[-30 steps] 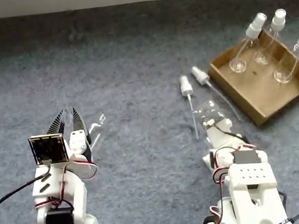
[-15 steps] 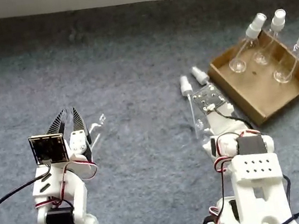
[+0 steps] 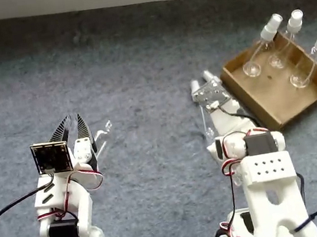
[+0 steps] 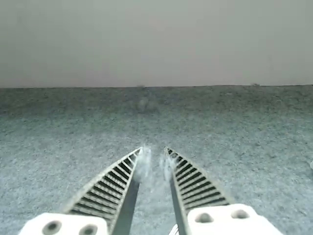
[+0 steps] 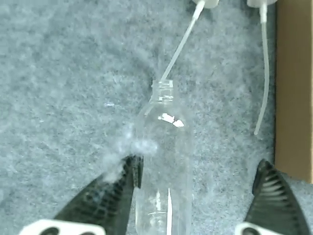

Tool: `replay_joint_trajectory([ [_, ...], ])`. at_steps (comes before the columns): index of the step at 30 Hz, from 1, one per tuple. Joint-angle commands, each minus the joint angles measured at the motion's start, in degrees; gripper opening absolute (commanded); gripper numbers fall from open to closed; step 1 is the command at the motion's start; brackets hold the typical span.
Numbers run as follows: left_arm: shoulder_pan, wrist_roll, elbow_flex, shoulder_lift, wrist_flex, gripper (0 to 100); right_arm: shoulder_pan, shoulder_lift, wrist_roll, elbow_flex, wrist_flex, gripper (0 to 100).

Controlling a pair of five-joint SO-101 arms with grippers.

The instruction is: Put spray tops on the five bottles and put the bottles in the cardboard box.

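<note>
surface: grey and carpet-like; you're seeing both arms sitting at its near edge
cardboard box: sitting far right, holding three capped bottles that are standing upright on its floor
right gripper: jaws standing wide apart, straddling the open bottle that is lying on the surface near the box
left gripper: hanging over the surface, fingers slightly apart, gripping nothing
spray tops: two lying loose, one tube ending at the open bottle's mouth

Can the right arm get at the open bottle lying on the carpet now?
Probably yes. The right gripper is open, the bottle lies between its fingers, and nothing covers it. The spray tops lie beyond its neck, out of the way.
</note>
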Motion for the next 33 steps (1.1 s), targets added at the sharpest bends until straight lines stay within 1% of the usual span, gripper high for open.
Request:
replay_joint_trajectory([
  [1, 0.75, -0.35, -1.19, -0.66, 0.26, 4, -0.84, 8.04, -0.70, -7.25, 0.31, 31.7],
  [9, 0.75, -0.35, -1.19, -0.66, 0.26, 4, -0.84, 23.96, -0.70, -17.19, 1.01, 31.7],
  [13, 0.75, -0.35, -1.19, -0.66, 0.26, 4, -2.07, 28.53, -0.70, -22.90, 7.43, 31.7],
  [17, 0.75, -0.35, -1.19, -0.66, 0.26, 4, -3.74, 31.25, -0.44, -27.21, 10.42, 31.7],
  [23, 0.75, -0.35, -1.19, -0.66, 0.26, 4, -7.34, 33.89, -0.18, -28.09, 10.42, 31.7],
  [25, 0.75, -0.35, -1.19, -0.66, 0.26, 4, -7.43, 34.86, 0.62, -28.09, 10.33, 31.7],
  [28, 0.75, -0.35, -1.19, -0.66, 0.26, 4, -7.16, 36.44, 4.22, -28.09, 9.27, 31.7],
  [33, 0.75, -0.35, -1.19, -0.66, 0.26, 4, -7.08, 37.67, 3.25, -27.82, 6.46, 31.7],
])
